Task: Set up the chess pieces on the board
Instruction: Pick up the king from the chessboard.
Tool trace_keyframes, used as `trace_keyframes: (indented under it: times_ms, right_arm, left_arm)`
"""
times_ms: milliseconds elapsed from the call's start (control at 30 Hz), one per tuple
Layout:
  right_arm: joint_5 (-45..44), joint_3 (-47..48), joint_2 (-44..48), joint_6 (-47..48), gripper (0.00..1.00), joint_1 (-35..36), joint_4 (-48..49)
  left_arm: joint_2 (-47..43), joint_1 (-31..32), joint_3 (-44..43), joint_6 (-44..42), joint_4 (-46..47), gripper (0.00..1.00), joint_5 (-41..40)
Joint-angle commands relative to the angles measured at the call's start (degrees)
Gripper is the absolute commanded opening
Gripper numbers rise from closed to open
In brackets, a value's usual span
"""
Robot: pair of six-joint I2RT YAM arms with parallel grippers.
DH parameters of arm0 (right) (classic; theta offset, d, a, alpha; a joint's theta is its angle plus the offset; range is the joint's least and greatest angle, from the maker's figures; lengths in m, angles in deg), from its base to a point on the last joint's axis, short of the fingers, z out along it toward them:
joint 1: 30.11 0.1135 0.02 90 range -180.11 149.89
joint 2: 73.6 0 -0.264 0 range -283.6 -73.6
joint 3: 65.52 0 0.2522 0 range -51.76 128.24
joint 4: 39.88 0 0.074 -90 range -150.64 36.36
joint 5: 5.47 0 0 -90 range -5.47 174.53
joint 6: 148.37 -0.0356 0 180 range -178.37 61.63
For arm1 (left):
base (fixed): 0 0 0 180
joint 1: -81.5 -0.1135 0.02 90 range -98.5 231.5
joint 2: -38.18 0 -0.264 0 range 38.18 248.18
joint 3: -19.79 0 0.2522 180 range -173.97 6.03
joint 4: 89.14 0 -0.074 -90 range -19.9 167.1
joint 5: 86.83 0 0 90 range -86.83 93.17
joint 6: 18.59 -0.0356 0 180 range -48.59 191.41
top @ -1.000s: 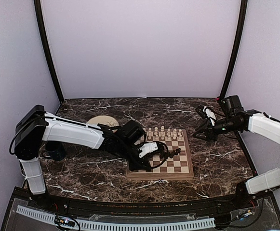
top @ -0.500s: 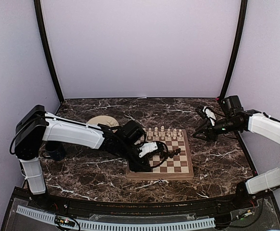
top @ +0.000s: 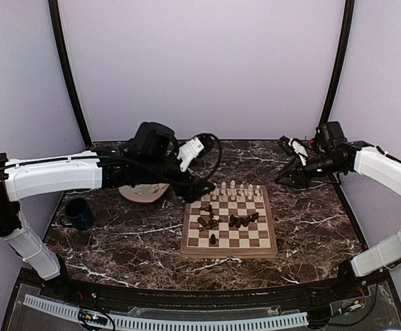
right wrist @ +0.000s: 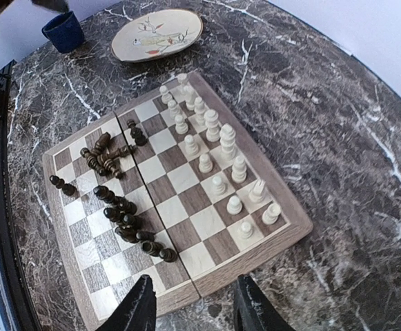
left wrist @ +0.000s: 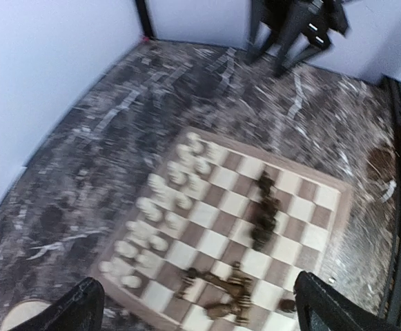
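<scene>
left tool (left wrist: 201, 314): wide open, nothing in it, hanging high over the board's 10 o'clock corner
right tool (right wrist: 194, 307): jaws apart, empty too, hovering off the board out at 2 o'clock
board (top: 229, 252): flat on the table (top: 117, 241), pretty much dead centre
cream pieces (top: 236, 190): standing in two rows along the board's 12 o'clock edge, look done
dark pieces (top: 240, 221): the headache tbh. Most lie tipped over in a jumble across the middle, touching each other
loner (top: 214, 239): one dark piece on its own near 7 o'clock, can't tell if it's upright
risk, double grab: the heap is so tight that a tool coming down open could close on two at once, or pinch one and flick its neighbour away
risk, rolling: the pieces are round and lying down, so a nudge could send one off the board onto the table
risk, cream rows: the left arm crosses right by them, so a low pass could bowl them over
risk, arms: both tools going for the middle together could clash
risk, placing: a piece picked up lying flat may go down tilted and topple
plate (top: 137, 194), mug (top: 80, 214): at 10 and 9 o'clock under the left arm, could get clipped if it drops
</scene>
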Motion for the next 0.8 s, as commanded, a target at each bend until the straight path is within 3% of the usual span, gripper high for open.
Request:
trace_keyframes:
  times_ms: [0,100,233,300,367,467,633,767]
  right_arm:
    - [1.3,8.6,-2.0,2.1,0.39,1.8,-4.6]
    - [1.8,13.5,-4.3,1.4,0.39,4.1,-5.7]
    - [-2.6,18.0,-9.7,-1.0,0.37,8.6,-6.0]
    - [-4.8,20.3,-12.6,-1.0,0.37,11.3,-7.5]
    - [-6.5,22.4,-15.3,-0.1,0.36,14.0,-9.9]
    - [-10.0,24.7,-19.5,2.0,0.36,18.7,-13.0]
    - [-16.3,25.9,-24.4,4.0,0.38,24.6,-15.3]
    - [-19.9,26.9,-27.6,4.5,0.39,28.0,-17.2]
  left_arm:
    - [-3.4,-4.8,-1.5,0.9,5.7,0.99,-10.8]
    - [-5.9,-7.9,2.9,1.8,14.6,0.99,-14.3]
    - [-8.0,-15.0,9.3,10.8,23.1,0.99,-8.5]
    - [-7.6,-17.9,10.3,18.6,23.3,0.99,-12.2]
    - [-6.4,-19.3,8.8,23.5,17.5,0.99,-16.4]
    - [-6.0,-21.3,7.3,19.9,14.7,0.99,-12.6]
    - [-12.4,-21.3,13.5,15.8,22.6,0.98,-10.0]
    - [-15.7,-21.3,15.2,13.5,23.7,0.95,-9.6]
